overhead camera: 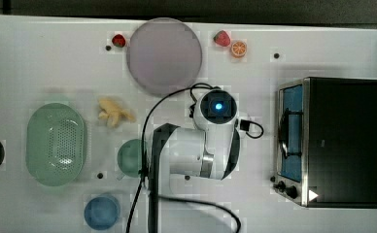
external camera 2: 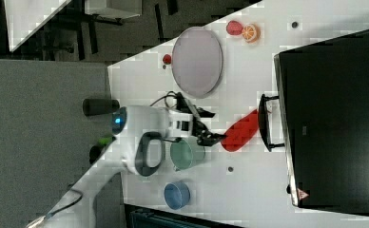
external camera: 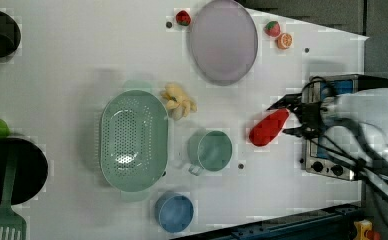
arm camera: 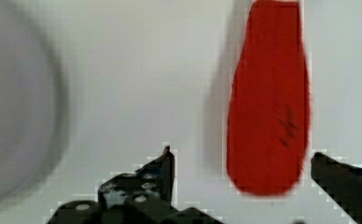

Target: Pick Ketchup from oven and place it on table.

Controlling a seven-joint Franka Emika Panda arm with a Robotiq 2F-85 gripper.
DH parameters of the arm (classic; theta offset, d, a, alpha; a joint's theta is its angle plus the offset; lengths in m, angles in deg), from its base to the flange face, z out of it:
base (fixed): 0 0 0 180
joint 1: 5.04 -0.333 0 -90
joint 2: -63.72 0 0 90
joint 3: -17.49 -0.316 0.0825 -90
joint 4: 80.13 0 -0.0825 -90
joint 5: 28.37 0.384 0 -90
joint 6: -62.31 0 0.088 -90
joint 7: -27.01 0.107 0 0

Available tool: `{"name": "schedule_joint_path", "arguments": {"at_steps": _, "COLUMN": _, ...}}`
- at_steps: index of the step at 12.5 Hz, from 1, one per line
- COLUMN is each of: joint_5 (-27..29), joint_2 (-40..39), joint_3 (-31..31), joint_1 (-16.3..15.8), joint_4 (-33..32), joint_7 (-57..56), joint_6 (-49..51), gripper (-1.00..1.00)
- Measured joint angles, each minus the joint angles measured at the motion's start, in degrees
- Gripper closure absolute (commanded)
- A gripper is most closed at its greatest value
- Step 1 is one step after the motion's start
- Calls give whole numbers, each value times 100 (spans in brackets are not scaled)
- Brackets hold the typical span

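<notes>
The white robot arm (overhead camera: 201, 145) reaches over the middle of the white worktop (overhead camera: 41, 63), its blue light glowing, with the oven (overhead camera: 339, 141) standing at the top view's right. A grey plate (overhead camera: 163, 56) sits above the arm between two strawberries (overhead camera: 119, 40), beside an orange slice (overhead camera: 238, 48). At the top view's left lie a green colander (overhead camera: 55, 144), a yellow banana (overhead camera: 113, 112), a green cup (overhead camera: 129, 156) and a blue bowl (overhead camera: 101, 212).

Ketchup (arm camera: 268, 102) cut off at wrist view's edge; plate (arm camera: 16, 98) blurred, cropped.
</notes>
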State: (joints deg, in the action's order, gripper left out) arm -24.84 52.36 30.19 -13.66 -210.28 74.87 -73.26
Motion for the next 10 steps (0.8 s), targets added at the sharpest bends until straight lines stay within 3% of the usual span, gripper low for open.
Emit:
{"name": "schedule_joint_path", "arguments": {"at_steps": 1, "joint_5": 11, "joint_2": 349, "joint_3": -73, "joint_1": 38, "joint_4": 269, "joint_7": 14, "joint_6": 411, "gripper": -100}}
{"name": "schedule_joint_path", "arguments": {"at_steps": 2, "joint_5": 198, "joint_2": 933, "joint_3": -192, "joint_1": 39, "joint_4": 1041, "joint_7": 232, "joint_6": 873, "gripper": -100}}
{"name": "schedule_joint_path", "arguments": {"at_steps": 5, "joint_5": 8, "joint_2": 1559, "joint_3": -178, "joint_1": -15, "joint_4": 2025, "joint_7": 347, "joint_6": 2200, "gripper": -100}}
{"name": "schedule_joint_path", "arguments": {"at_steps": 10, "joint_5": -587, "joint_2": 1643, "joint_3": 72, "joint_1": -48, "joint_4": 3251, "joint_7": 469, "joint_6": 4371, "gripper": -100}}
